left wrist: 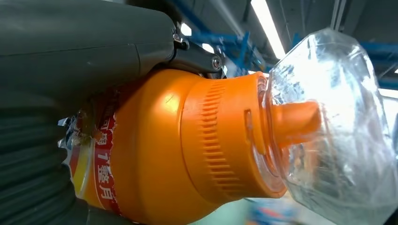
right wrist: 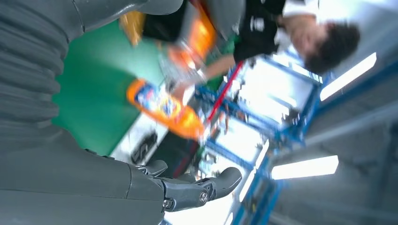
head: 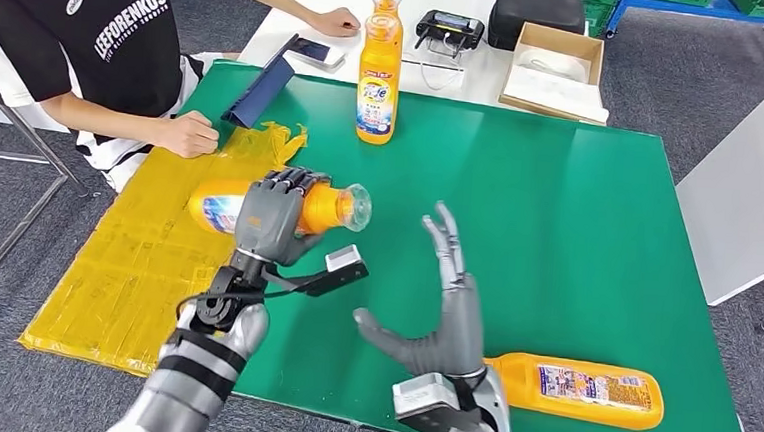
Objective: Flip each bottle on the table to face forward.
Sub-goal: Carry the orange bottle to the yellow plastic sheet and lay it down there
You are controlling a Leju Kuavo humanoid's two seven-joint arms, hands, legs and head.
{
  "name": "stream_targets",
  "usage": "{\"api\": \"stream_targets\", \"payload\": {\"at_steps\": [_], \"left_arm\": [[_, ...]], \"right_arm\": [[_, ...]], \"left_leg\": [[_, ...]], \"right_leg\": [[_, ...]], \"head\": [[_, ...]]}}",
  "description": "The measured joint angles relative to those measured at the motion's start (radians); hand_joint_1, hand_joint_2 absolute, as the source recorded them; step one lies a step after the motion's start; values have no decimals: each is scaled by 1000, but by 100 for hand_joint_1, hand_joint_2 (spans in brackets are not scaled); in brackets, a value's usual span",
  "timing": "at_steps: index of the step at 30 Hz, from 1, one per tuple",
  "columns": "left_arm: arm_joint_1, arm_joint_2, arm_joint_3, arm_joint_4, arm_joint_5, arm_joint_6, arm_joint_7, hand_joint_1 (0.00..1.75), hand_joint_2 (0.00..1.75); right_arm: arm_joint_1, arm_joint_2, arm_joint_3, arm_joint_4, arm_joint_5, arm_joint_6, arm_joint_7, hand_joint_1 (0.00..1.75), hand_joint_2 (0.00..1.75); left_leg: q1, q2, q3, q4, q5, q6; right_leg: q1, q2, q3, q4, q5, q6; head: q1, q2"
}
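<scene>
Your left hand [head: 270,219] grips the lifted orange plastic bottle with the clear cap [head: 333,207]; your right hand [head: 442,315] hovers spread above the green desk [head: 578,228].

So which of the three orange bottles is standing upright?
The bottle at the far edge of the green mat; of the other two, one lies on its side and one is held in the air.

Bottle [head: 379,66] upright at far middle of bench [head: 578,218]. Second bottle [head: 313,208] held sideways in the air at left, in left hand [head: 270,217]. Third bottle [head: 580,388] lying at near right, just behind right hand [head: 441,330]. Person [head: 98,38] at far left.
</scene>
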Motion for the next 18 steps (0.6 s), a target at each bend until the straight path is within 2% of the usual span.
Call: {"api": "stream_targets", "payload": {"at_steps": [3, 5, 8, 13, 18], "left_arm": [[-80, 62, -33, 158, -108, 55, 173, 175, 175], [-129, 110, -97, 265, -114, 87, 297, 175, 175], [-183, 171, -201, 396, -115, 112, 410, 175, 175], [-228, 230, -313, 534, -116, 103, 461, 175, 175], [-245, 257, -335, 641, -116, 100, 483, 175, 175]], "right_arm": [[6, -16, -17, -42, -2, -17, -4, 0, 175], [8, -25, -24, -58, -1, -31, -10, 0, 175], [8, -37, -31, -71, 5, -52, -18, 0, 175], [8, -54, -35, -83, 40, -93, -22, 0, 175], [2, -73, -36, -93, 79, -140, -19, 0, 175]], "left_leg": [[0, 1, 0, 0, 0, 0], [0, 3, 0, 0, 0, 0], [0, 3, 0, 0, 0, 0], [0, 4, 0, 0, 0, 0], [0, 4, 0, 0, 0, 0]], "right_leg": [[0, 0, 0, 0, 0, 0], [0, 0, 0, 0, 0, 0], [0, 0, 0, 0, 0, 0], [0, 1, 0, 1, 0, 0], [0, 1, 0, 0, 0, 0]], "head": [[0, 0], [0, 0], [0, 0], [0, 0], [0, 0]]}}
